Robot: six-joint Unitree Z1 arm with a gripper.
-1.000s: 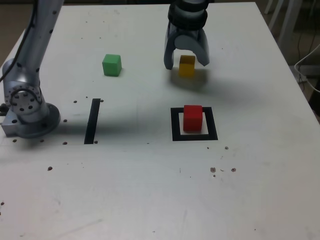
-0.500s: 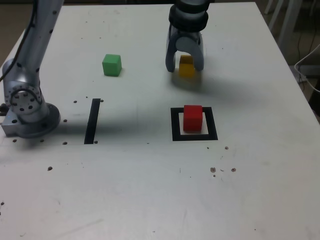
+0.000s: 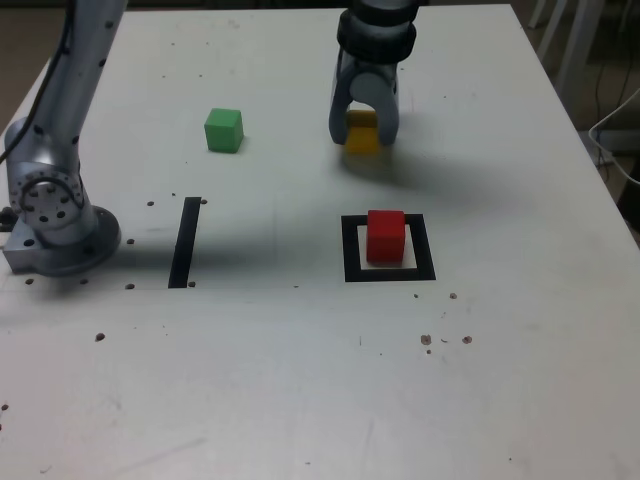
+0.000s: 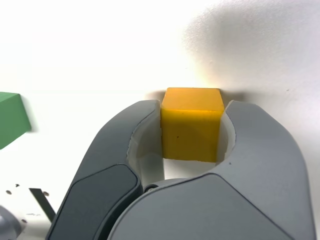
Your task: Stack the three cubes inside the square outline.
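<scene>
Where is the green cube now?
In the exterior view, the green cube is on the table, left of the yellow cube and beyond the black strip.

Yellow cube (image 3: 362, 141), apparently between fingers (image 3: 339, 125)

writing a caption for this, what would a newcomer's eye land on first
Probably the red cube, bright inside the black square outline near the exterior view's middle. Next, the yellow cube between the fingers of the gray gripper, toward the table's far edge. The green cube sits off to the exterior view's left.
</scene>
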